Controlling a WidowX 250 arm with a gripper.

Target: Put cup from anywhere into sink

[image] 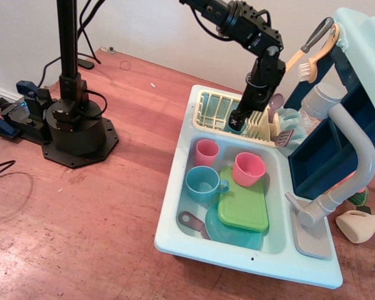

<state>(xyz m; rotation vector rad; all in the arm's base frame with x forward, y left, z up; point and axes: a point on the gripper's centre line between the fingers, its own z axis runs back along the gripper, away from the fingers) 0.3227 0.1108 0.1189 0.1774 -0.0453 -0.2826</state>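
Note:
The small teal cup (227, 127) stands in the cream-yellow dish rack (212, 106) at the back of the sink unit. Only a sliver of it shows beside my gripper. My gripper (237, 120) points down into the rack, right at the cup and covering most of it. Its fingers are dark and sunk among the slats, so I cannot tell whether they are open or shut on the cup. The pale mint-blue sink (175, 212) lies just in front of the rack, with its grey faucet (357, 156) at the right.
The basin holds two pink cups (207, 152) (249, 169), a light-blue handled mug (203, 183), a green board (244, 203) and a teal plate (228, 232). Utensils stand in the rack's right end. A black arm base (75, 131) stands at left on the wooden table.

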